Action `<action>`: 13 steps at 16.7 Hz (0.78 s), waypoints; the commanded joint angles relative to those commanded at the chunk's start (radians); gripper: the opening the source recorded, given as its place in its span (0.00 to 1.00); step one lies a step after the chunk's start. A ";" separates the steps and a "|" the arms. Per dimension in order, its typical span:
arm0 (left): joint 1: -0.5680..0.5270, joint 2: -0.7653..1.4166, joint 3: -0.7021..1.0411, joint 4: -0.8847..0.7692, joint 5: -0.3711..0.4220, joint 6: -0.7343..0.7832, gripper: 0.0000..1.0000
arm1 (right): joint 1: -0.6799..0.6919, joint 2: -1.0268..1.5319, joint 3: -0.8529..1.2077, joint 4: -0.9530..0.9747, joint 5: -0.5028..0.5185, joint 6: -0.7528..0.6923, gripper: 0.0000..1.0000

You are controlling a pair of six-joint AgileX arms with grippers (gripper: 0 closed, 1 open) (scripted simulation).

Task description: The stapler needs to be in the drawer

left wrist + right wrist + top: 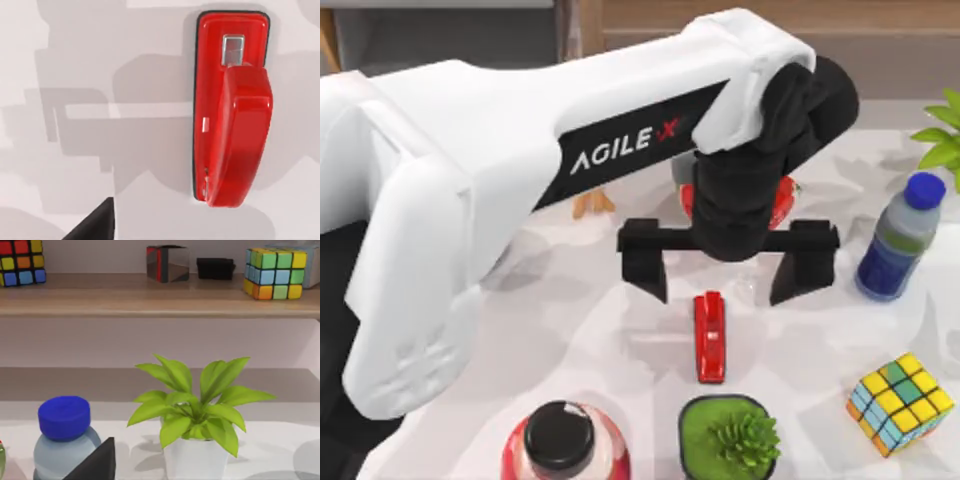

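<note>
Left gripper (728, 272) poised over the stapler (710, 337), jaws wide apart.

The red stapler lay flat on the white bench (600, 330), just below the spread jaws and not touched by them; in the left wrist view it (232, 107) sat beside the gripper's shadow. A green potted plant (728, 438) stood just beside its near end, a red jar with a black lid (563, 442) to the left, a Rubik's cube (900, 402) and a blue-capped bottle (897, 238) to the right. The right wrist view faced the bottle (64, 440), a leafy plant in a white pot (192, 415) and a shelf (150, 302) of cubes.

One stapler (710, 337), three Rubik's cubes (900, 403) (273, 271) (21, 261), one blue-capped bottle (897, 238), one black-capped bottle (563, 442), two potted plants (730, 439) (196, 416)
</note>
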 joint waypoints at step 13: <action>0.005 0.054 -0.185 0.238 0.000 0.002 0.92 | 0.000 0.000 0.000 0.000 0.000 0.000 1.00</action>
